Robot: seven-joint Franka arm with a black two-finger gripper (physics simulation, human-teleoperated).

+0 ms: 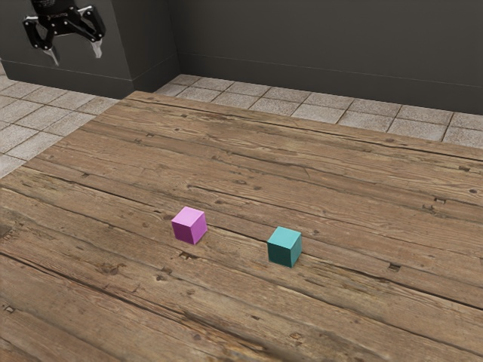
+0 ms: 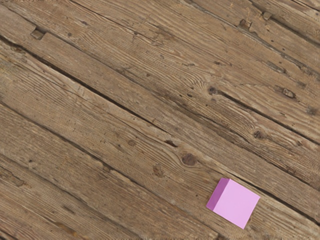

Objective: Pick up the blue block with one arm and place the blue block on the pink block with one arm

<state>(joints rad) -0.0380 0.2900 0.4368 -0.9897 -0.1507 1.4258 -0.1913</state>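
The hand (image 1: 75, 54) hangs high, spread open and empty, the blue block (image 1: 284, 246) far below it, beyond the pink block (image 1: 189, 225); probably light and rigid, best pinched across opposite flat faces

I see pink block (image 1: 189, 225) bright pink w/ darker magenta side, blue block (image 1: 284, 246) more teal than blue, table (image 1: 339, 173) brown weathered planks w/ dark knots & grain, floor (image 1: 45, 124) lt grey tiles, wall (image 1: 317, 38) dk grey, my gripper (image 1: 75, 54) black
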